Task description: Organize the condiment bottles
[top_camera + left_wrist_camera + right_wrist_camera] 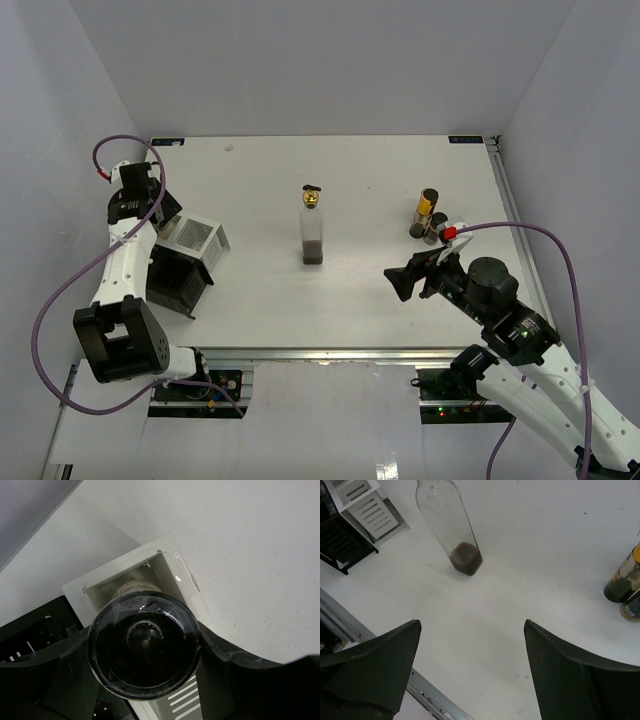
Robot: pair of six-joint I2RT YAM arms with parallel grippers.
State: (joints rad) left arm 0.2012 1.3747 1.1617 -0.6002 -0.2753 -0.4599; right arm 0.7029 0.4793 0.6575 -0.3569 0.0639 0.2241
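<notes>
My left gripper (pixel 145 669) clamps round jar (pixel 145 630) over rack (pixel 125 562), right gripper (pixel 471 630) gapes empty, yellow-labelled bottle (pixel 427 208) at two o'clock (writing unreadable)

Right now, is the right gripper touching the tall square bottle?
Apart. Right wrist view shows bare table between the right gripper and the tall square bottle.

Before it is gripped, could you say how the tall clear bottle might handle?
The tall clear bottle stands high on a narrow base, so a high push probably tips it. It holds little dark liquid, so likely light.
</notes>
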